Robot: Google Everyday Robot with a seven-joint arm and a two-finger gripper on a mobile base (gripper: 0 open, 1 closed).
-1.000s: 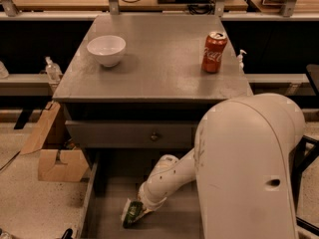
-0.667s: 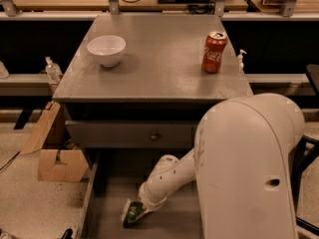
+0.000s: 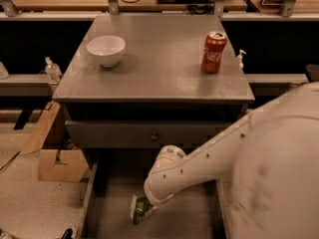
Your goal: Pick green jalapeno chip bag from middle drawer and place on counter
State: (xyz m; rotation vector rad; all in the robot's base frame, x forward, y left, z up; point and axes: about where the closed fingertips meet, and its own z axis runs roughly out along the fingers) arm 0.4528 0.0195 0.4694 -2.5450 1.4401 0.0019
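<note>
Green jalapeno chip bag sat in the middle drawer, near-left part of the floor, tilted up on edge rather than flat. Gripper was right at its upper right corner. The fingers looked closed on the bag, though the wrist covered most of them.

Versus a second earlier, the bag had shifted slightly right and up with the wrist. The big arm shell on the right had swung further right and gone blurred. Reads as grasp done, lift just started.

Bag was not yet above the drawer walls, so the whole carry to the counter bench was still ahead. White bowl far left and red cola can far right hadn't moved. The slab between them looked like the drop spot.

Couldn't tell whether the bag's bottom edge still touched the floor, or how much of it the fingers held. Drawer's right wall was partly hidden by the arm, and the near end was cut off.
</note>
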